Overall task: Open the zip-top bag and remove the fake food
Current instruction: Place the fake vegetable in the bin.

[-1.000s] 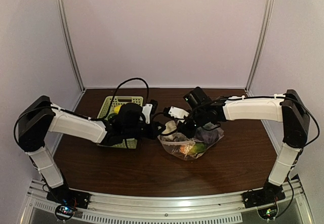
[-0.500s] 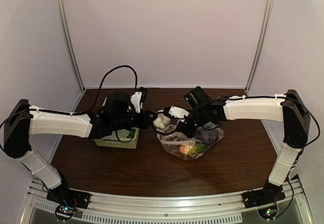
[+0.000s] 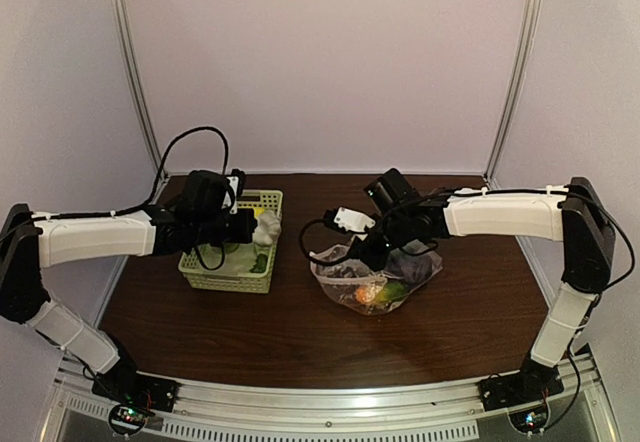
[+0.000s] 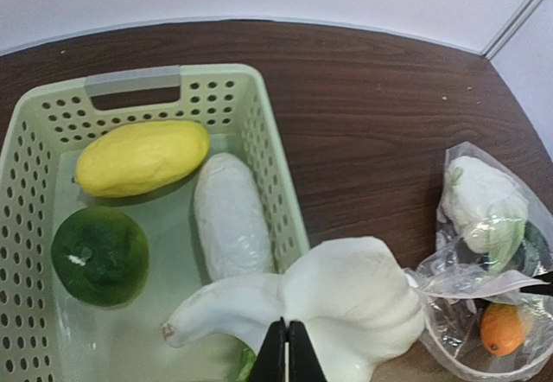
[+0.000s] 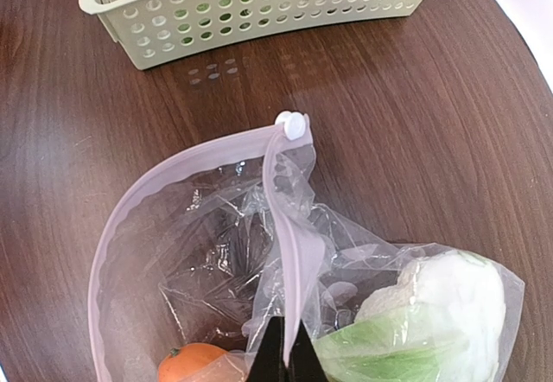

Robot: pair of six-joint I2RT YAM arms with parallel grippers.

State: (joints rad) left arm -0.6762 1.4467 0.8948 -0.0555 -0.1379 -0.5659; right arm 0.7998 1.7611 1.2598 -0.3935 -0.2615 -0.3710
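Your left arm has swung away from the zip-top bag (image 3: 378,284) and now hangs over the pale green basket (image 4: 131,79). Its left pincer (image 4: 285,349) is clamped on a whitish lumpy piece (image 4: 346,300) of fake food, held above the basket's bag-side rim. Inside the basket you see a yellow piece (image 4: 143,157), a round green piece (image 4: 99,254) and a white oblong piece (image 4: 229,218) lying close together. Your right pincer (image 5: 283,349) is closed on the bag's pale zip strip (image 5: 289,252); that edge is raised and the mouth gapes. The bag sits on the counter (image 3: 300,332) near the basket, to its right and not touching it. Inside the bag lie an orange piece (image 5: 190,363), a white-and-green cauliflower (image 5: 436,308) and a dark purple piece (image 3: 405,262).
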